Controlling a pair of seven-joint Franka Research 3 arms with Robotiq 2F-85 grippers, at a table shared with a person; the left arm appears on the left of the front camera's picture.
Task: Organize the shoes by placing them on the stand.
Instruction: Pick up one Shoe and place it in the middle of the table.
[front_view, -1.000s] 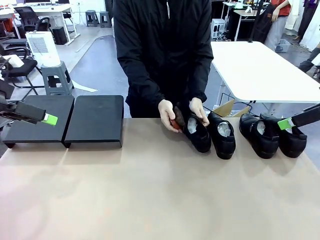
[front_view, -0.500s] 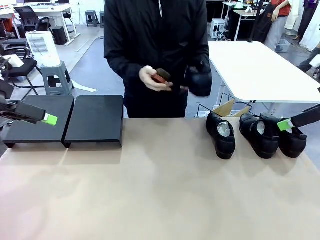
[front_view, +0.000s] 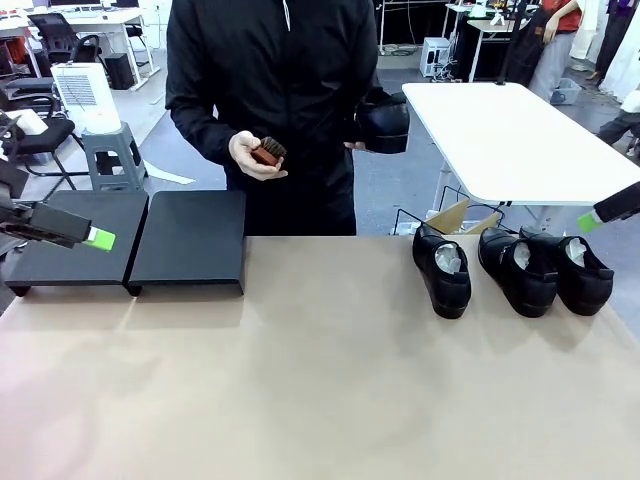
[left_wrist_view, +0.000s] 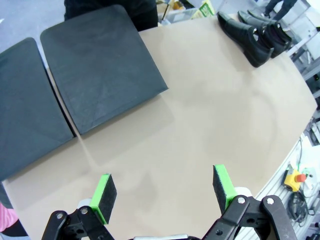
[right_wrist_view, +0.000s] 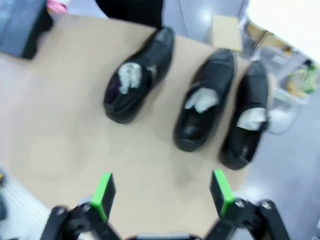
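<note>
- left gripper (left_wrist_view: 165, 189): jaws stood wide, nothing between the pads; hung at the left edge of the front view, over the stand (front_view: 190, 238).
- stand sat left of centre on the table (front_view: 320, 380), its two sections side by side.
- right gripper (right_wrist_view: 162, 192): jaws wide, holding nothing; at the right edge, above the row of shoes.
- three shoes (front_view: 517, 270) stood side by side on the table, centre-right, white paper in each.
- fourth shoe (front_view: 383, 122) was held off the table by the person (front_view: 270, 70), upper centre; brush (front_view: 266, 152) lay in the other hand (front_view: 246, 154).

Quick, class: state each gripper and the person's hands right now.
Left gripper: open, empty.
Right gripper: open, empty.
Person's right hand: holds brush.
Person's left hand: holds a shoe.
</note>
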